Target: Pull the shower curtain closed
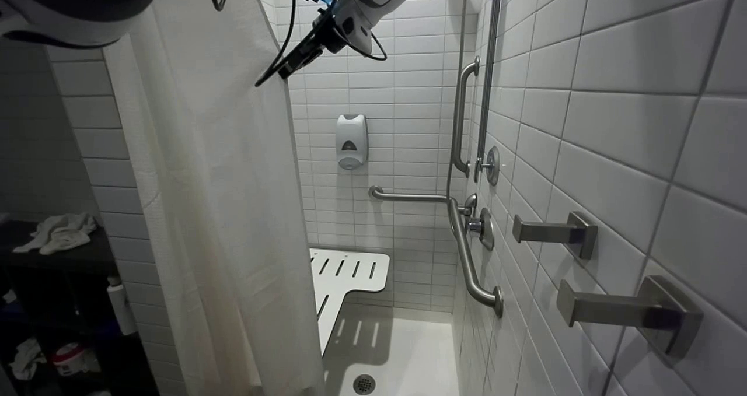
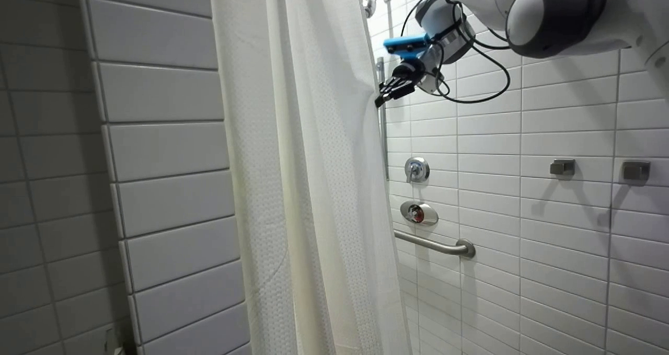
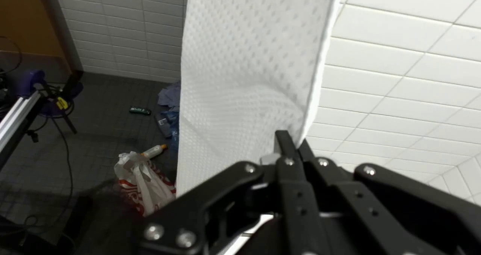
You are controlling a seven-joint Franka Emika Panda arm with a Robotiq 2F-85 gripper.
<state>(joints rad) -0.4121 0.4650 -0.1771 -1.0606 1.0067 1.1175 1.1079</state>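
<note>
The white shower curtain hangs in long vertical folds in both exterior views (image 1: pixel 227 180) (image 2: pixel 313 161), with part of the shower stall visible past its free edge. My gripper (image 2: pixel 379 101) comes in from the stall side and meets that free edge high up, where the fabric puckers toward the fingertips. Seen from the wrist, the dotted curtain (image 3: pixel 240 71) runs down to the gripper (image 3: pixel 294 140), and its edge is pinched between the two black fingers, which are closed together. The curtain's top and rail are out of view.
A slatted white seat (image 1: pixel 362 265) stands behind the curtain. Grab bars (image 1: pixel 467 250) and metal hooks (image 1: pixel 543 231) project from the tiled side wall. A tiled pillar (image 2: pixel 167 146) borders the curtain. On the dark floor lie a plastic bag (image 3: pixel 142 180) and a bottle (image 3: pixel 154 151).
</note>
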